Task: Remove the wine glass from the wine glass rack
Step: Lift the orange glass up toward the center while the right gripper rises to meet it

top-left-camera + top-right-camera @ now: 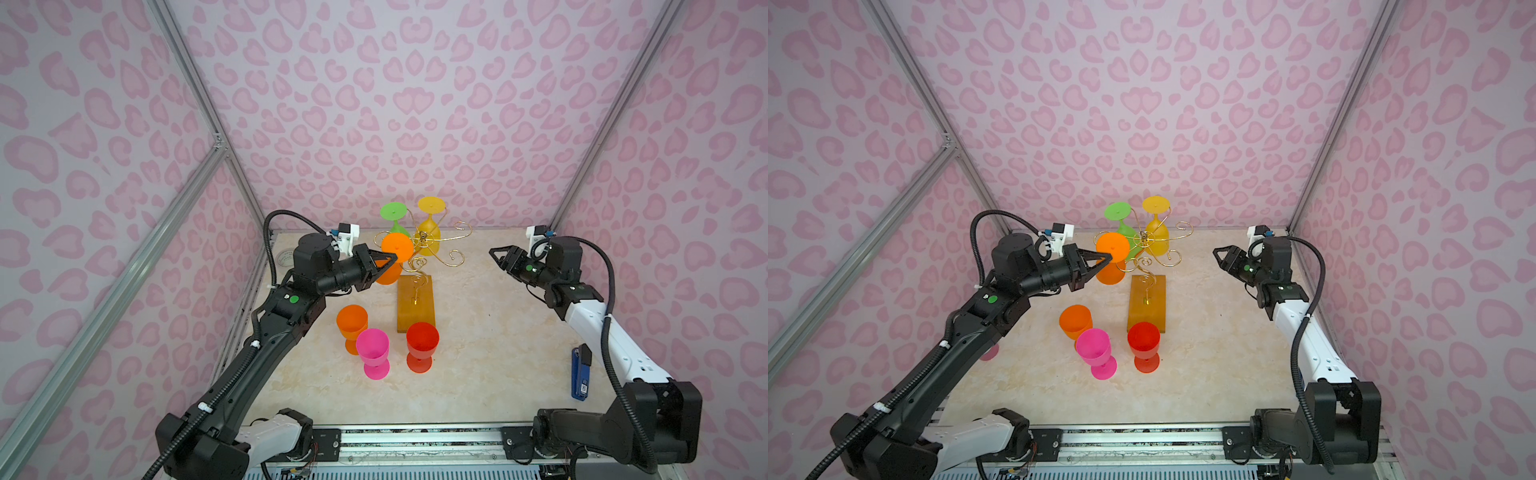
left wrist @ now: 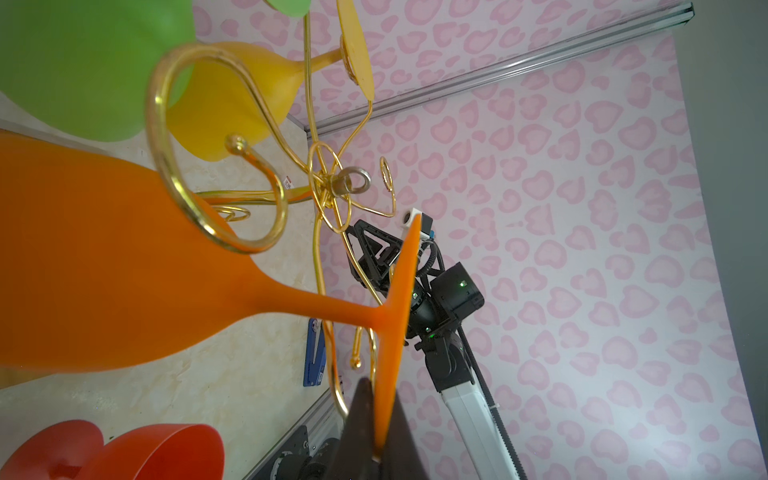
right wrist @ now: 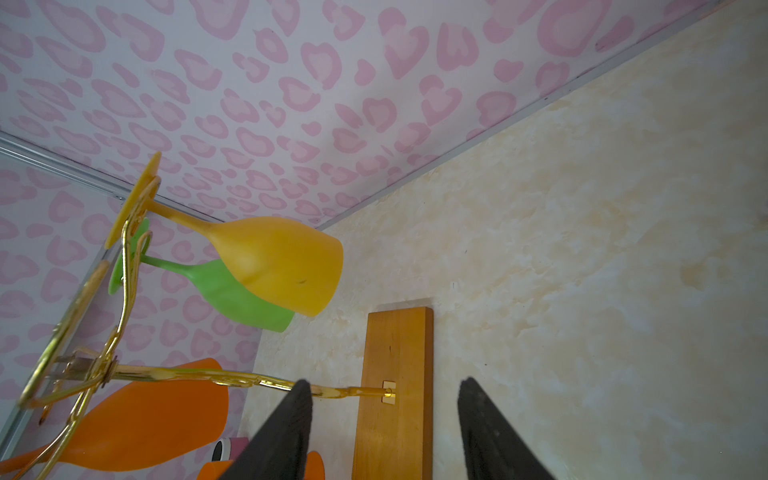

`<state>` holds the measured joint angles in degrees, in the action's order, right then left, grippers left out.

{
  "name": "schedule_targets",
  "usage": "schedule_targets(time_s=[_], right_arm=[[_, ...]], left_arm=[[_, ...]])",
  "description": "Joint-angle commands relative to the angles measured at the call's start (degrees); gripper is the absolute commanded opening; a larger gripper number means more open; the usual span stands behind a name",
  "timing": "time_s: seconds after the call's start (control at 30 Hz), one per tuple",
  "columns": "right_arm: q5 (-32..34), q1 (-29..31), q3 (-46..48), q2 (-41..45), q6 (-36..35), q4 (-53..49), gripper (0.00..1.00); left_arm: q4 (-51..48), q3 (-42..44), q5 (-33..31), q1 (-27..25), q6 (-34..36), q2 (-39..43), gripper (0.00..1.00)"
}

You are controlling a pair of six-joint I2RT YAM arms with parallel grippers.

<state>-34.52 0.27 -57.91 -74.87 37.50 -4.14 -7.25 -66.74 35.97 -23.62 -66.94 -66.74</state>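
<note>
Left gripper (image 1: 390, 262) is clamped tight on the foot rim of the hanging orange wine glass (image 1: 399, 245). That glass is upside down at the left-side arm of the wine glass rack (image 1: 415, 307), stem between the gold wires. Right gripper (image 1: 495, 257) has its jaws apart and holds nothing, well right of the rack. Green glass (image 1: 393, 211) and yellow glass (image 1: 431, 204) hang at the back. Orange goblet (image 1: 352, 320), pink goblet (image 1: 372, 345) and red goblet (image 1: 422, 338) stand upright by the wooden base.
</note>
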Motion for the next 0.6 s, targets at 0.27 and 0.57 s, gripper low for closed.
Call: schedule_targets(time_s=[0.27,0.57], right_arm=[[-0.38,-0.03,0.40,0.17,0.21,1.62,0.57],[-0.17,-0.05,-1.63,2.77,0.61,1.49,0.57]], left_arm=[[-12.75,1.14,-3.10,0.16,6.90,13.30,0.02],[-25.49,-13.34,-0.86,0.93,17.16,17.83,0.02]])
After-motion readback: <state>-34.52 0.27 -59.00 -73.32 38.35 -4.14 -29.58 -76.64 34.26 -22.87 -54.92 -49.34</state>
